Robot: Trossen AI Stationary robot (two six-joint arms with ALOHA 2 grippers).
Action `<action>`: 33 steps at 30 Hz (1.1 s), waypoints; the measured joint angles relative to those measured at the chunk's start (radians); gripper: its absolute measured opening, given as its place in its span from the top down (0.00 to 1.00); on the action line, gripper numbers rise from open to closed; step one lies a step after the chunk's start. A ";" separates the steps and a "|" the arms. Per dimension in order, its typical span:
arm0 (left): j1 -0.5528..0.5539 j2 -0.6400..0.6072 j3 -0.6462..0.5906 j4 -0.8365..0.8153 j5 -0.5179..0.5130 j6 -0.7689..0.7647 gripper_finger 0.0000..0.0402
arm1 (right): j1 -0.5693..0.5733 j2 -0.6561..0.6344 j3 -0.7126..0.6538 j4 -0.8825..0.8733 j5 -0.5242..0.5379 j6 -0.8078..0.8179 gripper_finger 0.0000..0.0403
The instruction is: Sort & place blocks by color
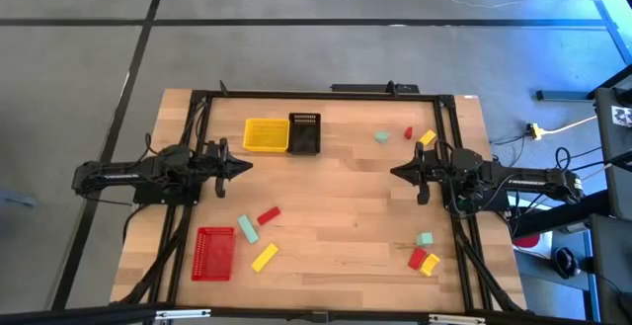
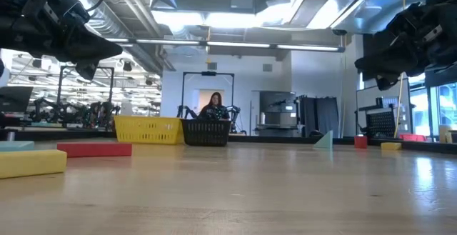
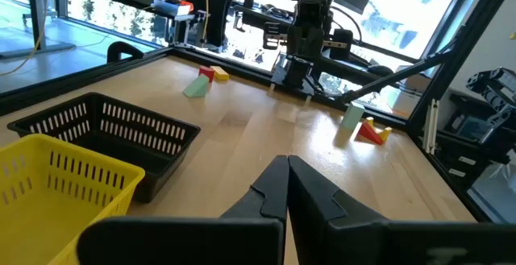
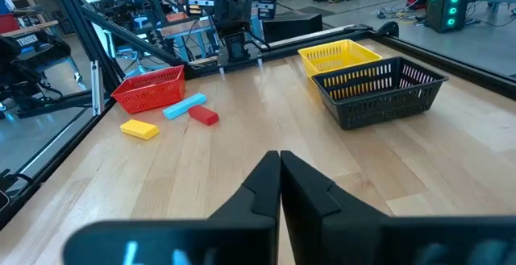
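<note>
No sorting has begun: the left gripper (image 1: 245,166) and right gripper (image 1: 397,172) are both closed and empty above the table. All blocks lie outside the baskets; the red block (image 1: 269,215) is nearest the left gripper. Next move requires opening and descending.

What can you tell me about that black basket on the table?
The black basket is a small rectangular tub that looks like plastic, with slotted walls and an open top. It stands upright and looks empty. It sits near the table's far edge, side by side with the yellow basket, seemingly touching it. No block lies against it, and both arms wait well away from it.
</note>
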State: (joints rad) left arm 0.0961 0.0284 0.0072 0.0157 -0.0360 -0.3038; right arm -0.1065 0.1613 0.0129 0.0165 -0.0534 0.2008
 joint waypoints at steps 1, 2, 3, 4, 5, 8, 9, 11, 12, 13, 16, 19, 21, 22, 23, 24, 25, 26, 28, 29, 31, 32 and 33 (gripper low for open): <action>0.000 0.000 0.000 0.000 0.000 0.000 1.00 | 0.000 0.000 0.000 0.000 0.000 0.000 0.96; 0.000 0.000 0.000 0.000 0.000 0.000 1.00 | 0.000 0.000 0.000 0.000 0.000 0.000 0.96; 0.000 0.000 0.000 0.000 0.000 0.000 1.00 | 0.000 0.000 0.000 0.000 0.000 0.000 0.96; 0.000 0.000 0.000 0.000 0.000 0.000 1.00 | 0.000 0.000 0.000 0.000 0.000 0.000 0.96; 0.000 0.000 0.000 0.000 0.000 0.000 1.00 | 0.000 0.000 0.000 0.000 0.000 0.000 0.96; 0.000 0.000 0.000 0.000 0.000 0.000 1.00 | 0.000 0.000 0.000 0.000 0.000 0.000 0.96; 0.000 0.000 0.000 0.000 0.000 0.000 1.00 | 0.000 0.000 0.000 0.000 0.000 0.000 0.96; 0.000 0.000 0.000 0.000 0.000 0.000 1.00 | 0.000 0.000 0.000 0.000 0.000 0.000 0.96; 0.000 0.000 0.000 0.000 0.000 0.000 1.00 | 0.000 0.000 0.000 0.000 0.000 0.000 0.96; 0.000 0.000 0.000 0.002 -0.001 0.001 1.00 | 0.000 0.000 0.000 0.000 0.000 0.000 0.96; 0.000 0.000 0.000 0.004 -0.007 0.000 1.00 | 0.000 0.000 0.000 0.000 0.000 0.000 0.96; 0.000 0.000 0.000 0.026 -0.008 0.000 1.00 | 0.000 0.000 0.000 0.000 0.000 0.000 0.96; 0.000 0.000 0.000 0.103 -0.019 -0.015 1.00 | 0.000 0.000 0.000 0.000 0.000 0.000 0.96; 0.000 0.000 0.000 0.162 -0.039 -0.050 1.00 | 0.000 0.000 0.000 0.000 0.000 0.000 0.96; 0.000 0.003 0.000 0.219 -0.065 -0.083 1.00 | 0.000 0.000 0.000 0.000 0.000 0.000 0.96; 0.000 0.012 0.000 0.271 -0.092 -0.103 1.00 | 0.000 0.000 0.000 0.000 0.000 0.000 0.96; 0.000 0.023 0.000 0.316 -0.120 -0.108 1.00 | 0.000 0.000 0.000 0.000 0.000 0.000 0.96; 0.000 0.036 0.003 0.348 -0.150 -0.109 0.99 | 0.000 0.000 0.000 0.000 0.000 0.000 0.96; 0.000 0.072 0.036 0.348 -0.206 -0.109 0.96 | 0.000 0.000 0.000 0.000 0.000 0.000 0.96; 0.000 0.096 0.059 0.349 -0.227 -0.112 0.94 | 0.000 0.000 0.000 0.000 0.000 0.000 0.96; -0.001 0.171 0.114 0.353 -0.249 -0.113 0.89 | 0.000 0.000 0.000 0.000 0.000 0.000 0.96; -0.001 0.220 0.144 0.352 -0.255 -0.115 0.86 | 0.000 0.000 0.000 0.000 0.000 0.000 0.96; -0.001 0.273 0.175 0.345 -0.261 -0.122 0.82 | 0.000 0.000 0.000 0.000 0.000 0.000 0.96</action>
State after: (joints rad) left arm 0.0952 0.3010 0.1823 0.3605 -0.2973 -0.4260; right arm -0.1065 0.1616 0.0132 0.0165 -0.0536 0.2008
